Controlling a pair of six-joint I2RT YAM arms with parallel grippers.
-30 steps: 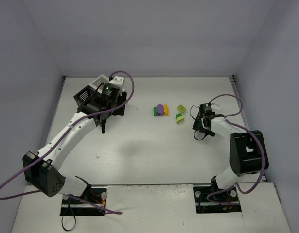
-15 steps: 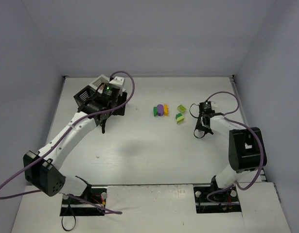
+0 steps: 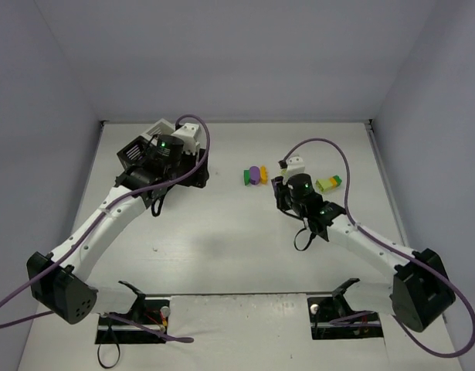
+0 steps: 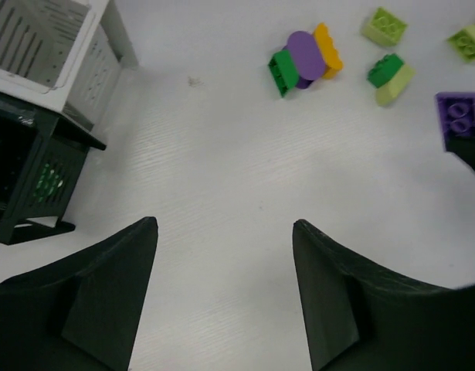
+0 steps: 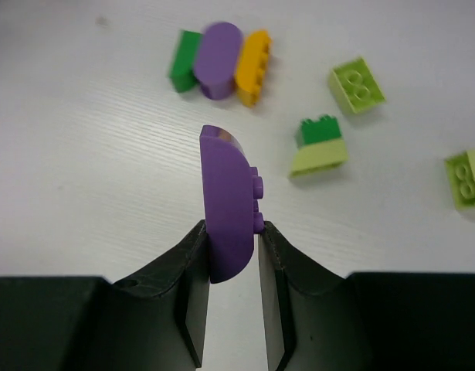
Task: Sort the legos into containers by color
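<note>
The right gripper [image 5: 231, 232] pinches a purple brick [image 5: 228, 193] standing on edge between its fingers, on the near side of the row of three legos [image 5: 219, 58], green, purple and orange touching; right of that row lie a green-on-lime pair [image 5: 320, 145], a lime brick [image 5: 356, 83] and a second lime brick [image 5: 467, 178]; well left of the row, the left gripper [image 4: 223, 226] hangs spread and empty beside the containers [image 4: 90, 69], black and white.

The top camera looks down from above and behind both arm bases [image 3: 129, 313] across the whole counter [image 3: 222, 232]. Each wrist camera looks past its own jaws at the counter, the right one nearer. All three share the green-purple-orange brick row [image 4: 305, 58] ahead of the jaws.
</note>
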